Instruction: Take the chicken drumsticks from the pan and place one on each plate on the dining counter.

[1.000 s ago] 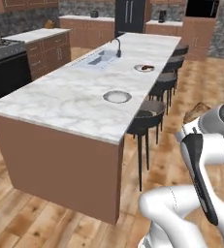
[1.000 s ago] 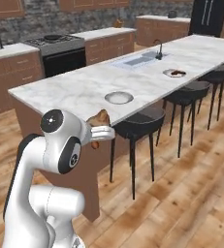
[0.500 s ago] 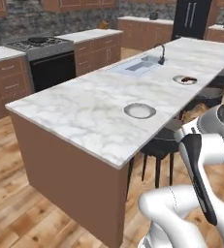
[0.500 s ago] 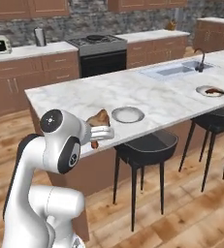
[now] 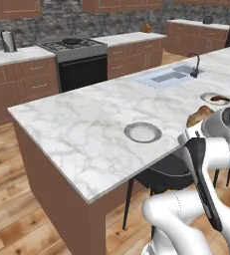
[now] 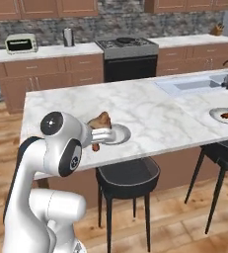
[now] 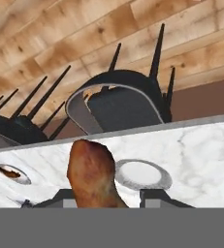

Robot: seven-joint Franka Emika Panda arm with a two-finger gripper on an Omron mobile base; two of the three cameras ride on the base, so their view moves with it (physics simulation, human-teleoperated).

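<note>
I carry a chicken drumstick [image 7: 91,174] clamped in the closed gripper [image 6: 96,139] still short of the dining counter's [image 5: 81,124] stool-side edge and the empty plate [image 5: 142,132], since the far plate [image 6: 226,115] already holds one.

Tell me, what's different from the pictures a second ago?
The base drove round the dining counter, so the whole view swung; nothing on it moved. The empty plate looks nearer. The gripper keeps its drumstick; the far plate keeps its piece.
</note>
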